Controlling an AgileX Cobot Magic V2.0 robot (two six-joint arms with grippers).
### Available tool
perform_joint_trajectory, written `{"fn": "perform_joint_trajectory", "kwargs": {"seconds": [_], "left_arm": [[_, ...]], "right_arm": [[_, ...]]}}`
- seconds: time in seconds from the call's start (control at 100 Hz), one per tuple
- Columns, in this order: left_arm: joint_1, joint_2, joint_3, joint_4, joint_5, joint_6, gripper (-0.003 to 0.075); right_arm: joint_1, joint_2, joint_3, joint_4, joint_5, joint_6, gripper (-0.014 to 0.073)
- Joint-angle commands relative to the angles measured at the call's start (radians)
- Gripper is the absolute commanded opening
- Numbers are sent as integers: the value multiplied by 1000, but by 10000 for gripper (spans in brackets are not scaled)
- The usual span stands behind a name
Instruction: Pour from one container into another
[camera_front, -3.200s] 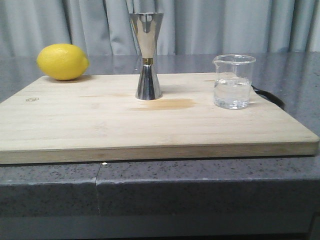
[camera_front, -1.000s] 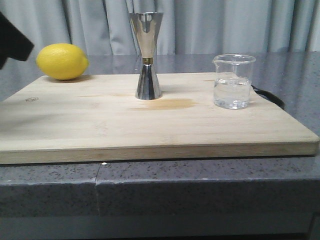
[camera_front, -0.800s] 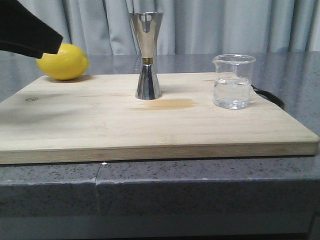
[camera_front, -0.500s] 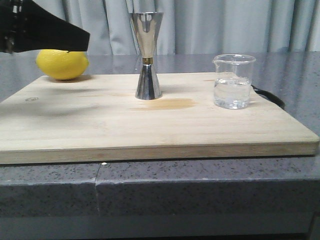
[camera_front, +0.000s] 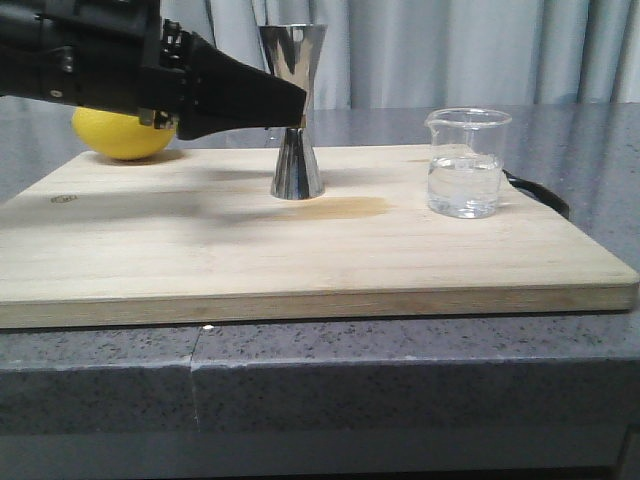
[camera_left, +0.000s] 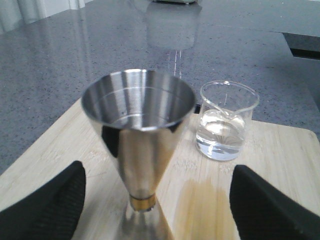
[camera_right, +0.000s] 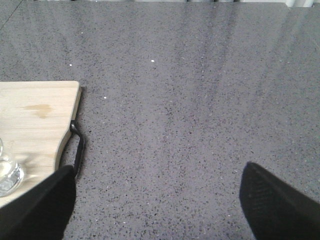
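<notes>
Left fingers spread either side of the upright steel jigger, untouched; glass beaker stands beyond, lemon behind the arm; right fingers spread over bare bench.

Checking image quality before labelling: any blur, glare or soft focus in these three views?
Front view: sharp overall; left gripper casts a soft shadow on the cutting board. Left wrist view: jigger close and slightly soft, its steel mirroring the surroundings; beaker shows bright highlights. Right wrist view: countertop crisp, fingers blurred.
</notes>
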Motion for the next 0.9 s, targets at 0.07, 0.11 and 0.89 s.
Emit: {"fn": "perform_joint_trajectory", "kwargs": {"seconds": [0.07,0.11,0.89], "left_arm": [[-32,9,-100,-77,57,2,547],[-36,17,-114,-77,57,2,547],[-40,22,-140,-77,130,2,250]], "right_arm": [[2,6,-34,-10,-67,-10,604],[2,6,-34,-10,-67,-10,604],[2,6,-34,-10,-67,-10,604]]}}
